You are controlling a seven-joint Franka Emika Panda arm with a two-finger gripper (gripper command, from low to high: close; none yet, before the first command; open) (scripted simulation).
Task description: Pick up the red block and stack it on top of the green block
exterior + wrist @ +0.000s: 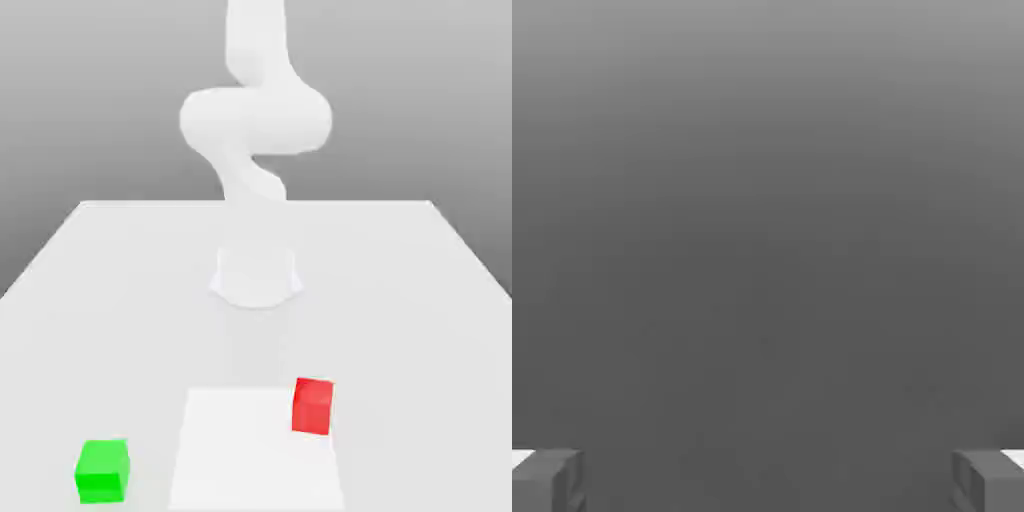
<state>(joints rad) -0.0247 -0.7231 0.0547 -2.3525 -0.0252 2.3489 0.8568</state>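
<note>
Nothing grabbed yet
Pincer spread wide, holding nothing; red block sits on the desk, well right of green block.

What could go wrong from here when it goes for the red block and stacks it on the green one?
1. The red block sits turned at an angle on the table; an end effector not turned to match could pinch corners and let it slip.
2. The green block lies apart, toward the exterior view's left, so the carry is sideways; an off-centre release could tip the red block off.
</note>
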